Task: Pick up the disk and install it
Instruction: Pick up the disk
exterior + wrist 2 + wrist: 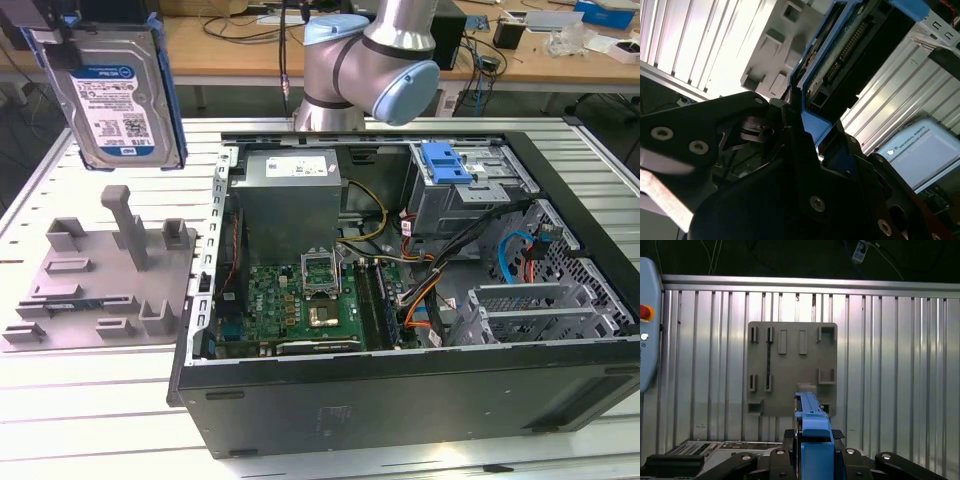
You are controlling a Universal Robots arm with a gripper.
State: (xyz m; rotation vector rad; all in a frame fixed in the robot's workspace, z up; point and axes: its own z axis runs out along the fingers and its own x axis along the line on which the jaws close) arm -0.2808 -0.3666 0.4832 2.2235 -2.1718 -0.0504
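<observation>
Pick-up done: holding disk aloft above grey fixture plate, well apart from open PC case. Clamped by gripper on its blue carrier edge. Install into case not yet done.

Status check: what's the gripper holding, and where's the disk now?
Gripper shut on the disk. Disk in the air, upright, above the grey fixture plate. Not yet in the open computer case, on the exterior view's right.
</observation>
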